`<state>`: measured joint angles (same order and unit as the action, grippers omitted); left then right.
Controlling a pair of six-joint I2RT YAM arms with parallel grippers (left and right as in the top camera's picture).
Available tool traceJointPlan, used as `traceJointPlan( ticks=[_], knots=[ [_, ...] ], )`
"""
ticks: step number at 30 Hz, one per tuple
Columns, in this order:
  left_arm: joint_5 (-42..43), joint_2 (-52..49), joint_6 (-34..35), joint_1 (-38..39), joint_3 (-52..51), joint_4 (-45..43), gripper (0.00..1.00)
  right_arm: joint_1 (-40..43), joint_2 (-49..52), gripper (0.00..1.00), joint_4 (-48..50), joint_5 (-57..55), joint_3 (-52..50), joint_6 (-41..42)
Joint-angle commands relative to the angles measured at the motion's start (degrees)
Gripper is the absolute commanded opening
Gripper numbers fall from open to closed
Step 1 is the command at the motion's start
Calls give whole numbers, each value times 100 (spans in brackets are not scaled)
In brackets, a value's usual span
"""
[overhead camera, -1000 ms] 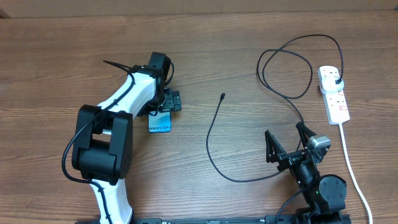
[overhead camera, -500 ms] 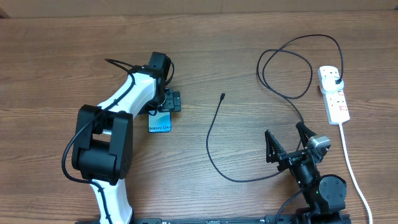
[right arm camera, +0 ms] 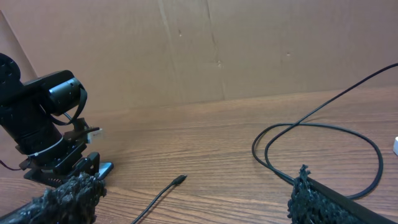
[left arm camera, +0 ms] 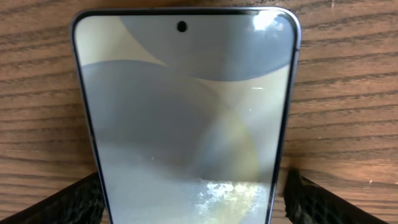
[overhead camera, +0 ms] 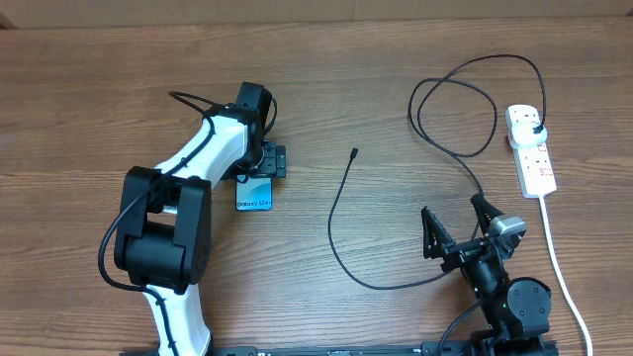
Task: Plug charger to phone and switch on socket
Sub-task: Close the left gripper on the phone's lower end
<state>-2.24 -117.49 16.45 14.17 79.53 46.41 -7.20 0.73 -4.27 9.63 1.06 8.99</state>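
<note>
The phone [overhead camera: 254, 194] lies flat on the table with its screen lit, and it fills the left wrist view [left arm camera: 186, 112]. My left gripper [overhead camera: 269, 161] is down over its far end; its fingers [left arm camera: 189, 190] stand on either side of the phone's edges, close to them, with a thin gap on the right. The charger cable [overhead camera: 336, 237] curves across the table. Its connector tip [overhead camera: 354, 152] lies free, also seen in the right wrist view [right arm camera: 180, 180]. Its white plug [overhead camera: 534, 129] sits in the socket strip [overhead camera: 534, 163]. My right gripper [overhead camera: 457, 229] is open and empty near the front edge [right arm camera: 193, 186].
The strip's thick white cord [overhead camera: 559, 267] runs down the right side to the front edge. The cable makes loops [overhead camera: 460, 109] at the back right, left of the strip. A brown cardboard wall [right arm camera: 217, 43] stands behind the table.
</note>
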Motion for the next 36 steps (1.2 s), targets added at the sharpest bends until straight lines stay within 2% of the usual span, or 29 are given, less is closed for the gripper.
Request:
traceJointPlan(
  ticks=[1,7,17,24,27,31,36],
  knots=[
    [-50,-188,107,13,-149,22,91,20,-57,100,28,-55,-61,-9],
    [-50,-188,437,11,-149,28,91,20,-57,100,28,-55,-61,-11],
    [-138,-188,431,11,-149,-87,87,20,-57,100,28,-55,-61,-11],
    [-116,-188,433,11,-149,-173,89,20,-57,100,31,-55,-61,-11],
    [-120,-188,409,7,-149,-170,88,20,-57,100,28,-55,-61,-11],
    [-116,-188,409,7,-149,-166,77,20,-57,100,28,-55,-61,-11],
    [-114,-188,411,7,-149,-144,77,20,-57,100,28,-55,-61,-11]
  ],
)
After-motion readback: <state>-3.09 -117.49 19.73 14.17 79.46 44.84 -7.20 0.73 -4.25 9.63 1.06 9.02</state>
